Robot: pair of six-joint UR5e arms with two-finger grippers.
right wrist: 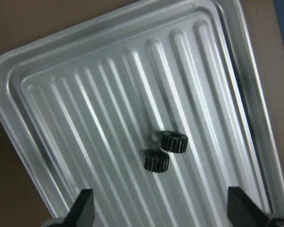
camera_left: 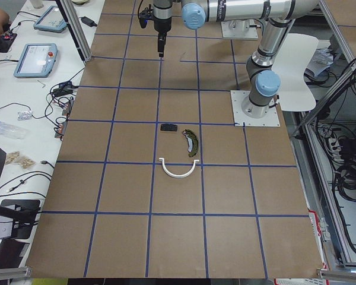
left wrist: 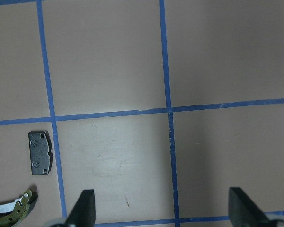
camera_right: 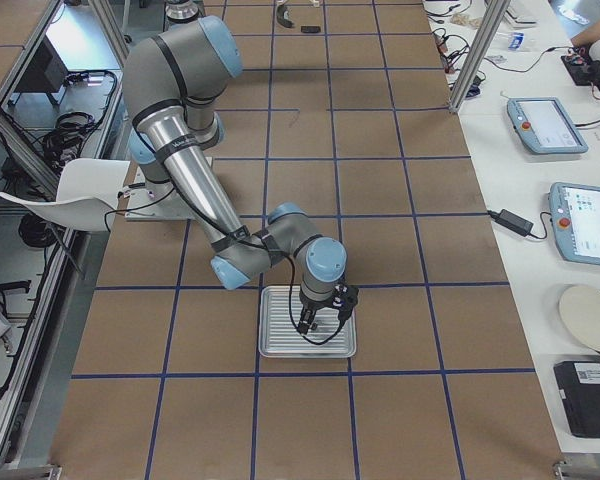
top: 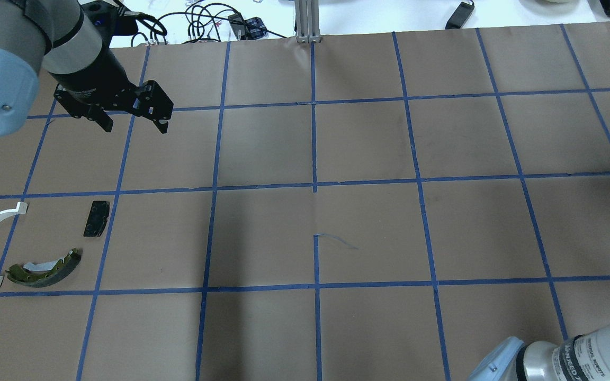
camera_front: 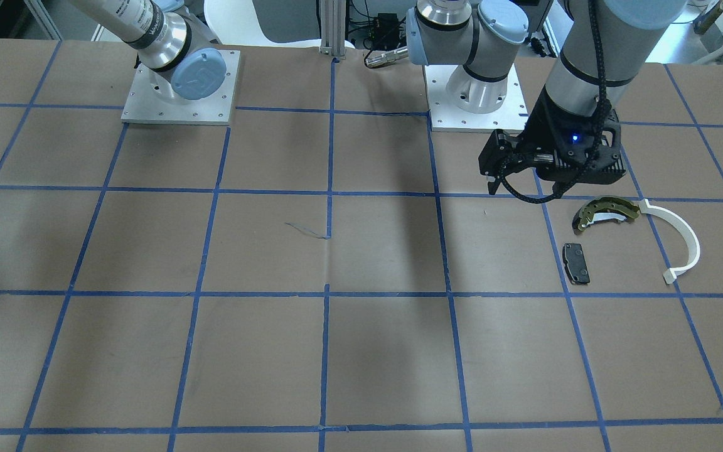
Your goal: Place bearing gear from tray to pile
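Two small black gears (right wrist: 156, 160) lie together on the tray (right wrist: 109, 85); my right jaws hang wide open above, left jaws open too. Stiff, light, probably slick: I'd pinch one across its teeth.

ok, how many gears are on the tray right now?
2. One gear lies on the tray near its middle, the other gear beside it, lower left in the wrist view. Cropped tray edges may hide more.

The left end effector (top: 136, 126) hangs on its outstretched arm, pointing down, jaws spread wide. The right end effector (right wrist: 161, 213) also points down, jaws wide apart.
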